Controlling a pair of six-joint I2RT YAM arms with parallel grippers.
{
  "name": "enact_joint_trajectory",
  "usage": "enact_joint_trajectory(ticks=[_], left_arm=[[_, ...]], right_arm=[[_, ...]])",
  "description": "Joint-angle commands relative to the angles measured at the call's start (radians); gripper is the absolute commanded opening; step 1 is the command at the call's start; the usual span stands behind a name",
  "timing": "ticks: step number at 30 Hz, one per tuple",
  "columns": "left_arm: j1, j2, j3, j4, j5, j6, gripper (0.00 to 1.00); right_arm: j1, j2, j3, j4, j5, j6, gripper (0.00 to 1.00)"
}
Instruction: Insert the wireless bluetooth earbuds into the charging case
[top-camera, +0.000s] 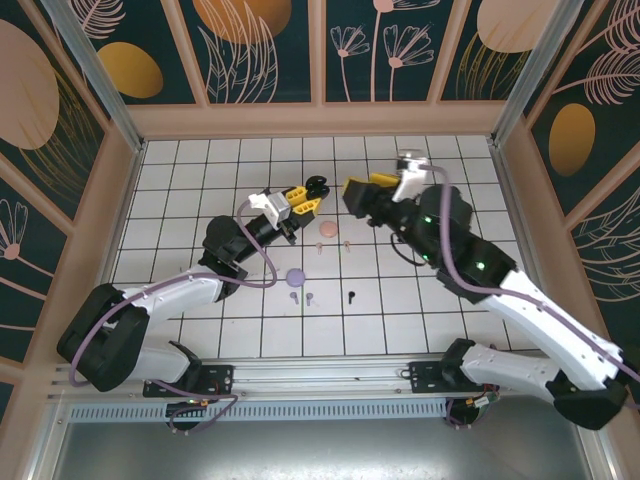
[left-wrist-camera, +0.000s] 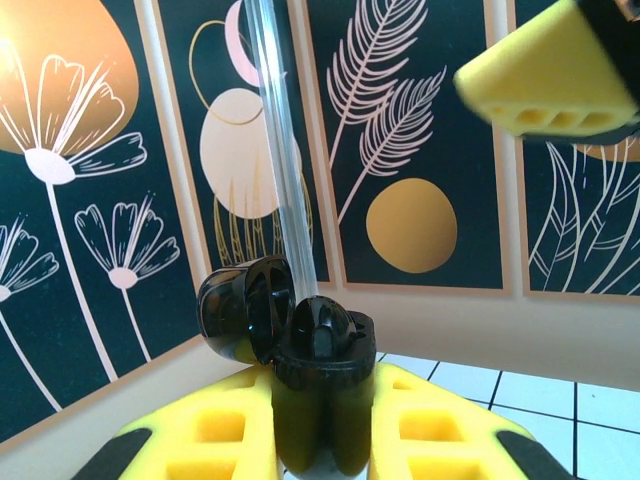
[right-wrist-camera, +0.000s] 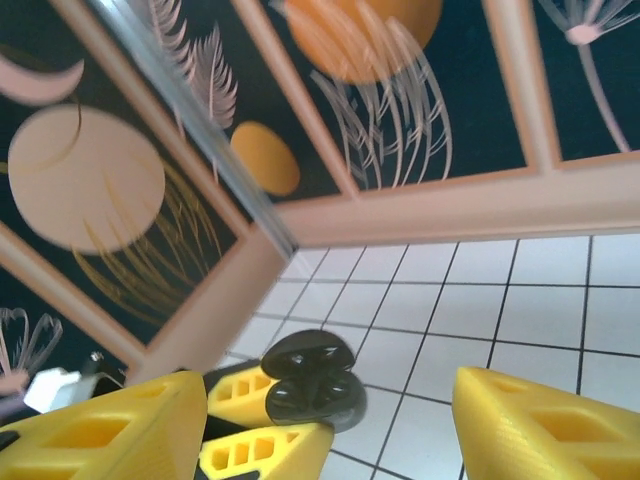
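Note:
My left gripper (top-camera: 308, 203) is shut on an open black charging case (top-camera: 316, 185), held upright above the tiles. In the left wrist view the case (left-wrist-camera: 322, 370) stands between the yellow fingers (left-wrist-camera: 215, 435), its lid (left-wrist-camera: 238, 308) hinged back to the left. A rounded black shape like an earbud (left-wrist-camera: 326, 325) sits in its top. My right gripper (top-camera: 352, 192) hangs open just right of the case, apart from it. In the right wrist view its fingers (right-wrist-camera: 535, 420) stand wide apart with the case (right-wrist-camera: 310, 380) beyond them. One black earbud (top-camera: 351, 295) lies on the tiles.
A pink round case (top-camera: 327, 230) lies mid-table with two pink earbuds (top-camera: 346, 243) beside it. A purple case (top-camera: 295, 276) and two purple earbuds (top-camera: 310, 298) lie nearer the arms. Patterned walls enclose the white tiled table (top-camera: 200, 180).

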Motion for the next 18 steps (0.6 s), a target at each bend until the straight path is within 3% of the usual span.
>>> enact_joint_trajectory(ticks=[1,7,18], left_arm=[[-0.008,-0.026,-0.018,0.064,-0.016,-0.016,0.0],[-0.009,-0.036,-0.031,0.064,-0.024,-0.022,0.0],[-0.008,-0.069,-0.07,0.056,-0.038,-0.019,0.0]], right_arm=[[-0.019,-0.011,-0.071,-0.185,0.081,0.163,0.66],[-0.028,0.042,-0.231,-0.337,0.06,0.385,0.61],[0.056,0.265,-0.408,-0.312,-0.047,0.604,0.51]])
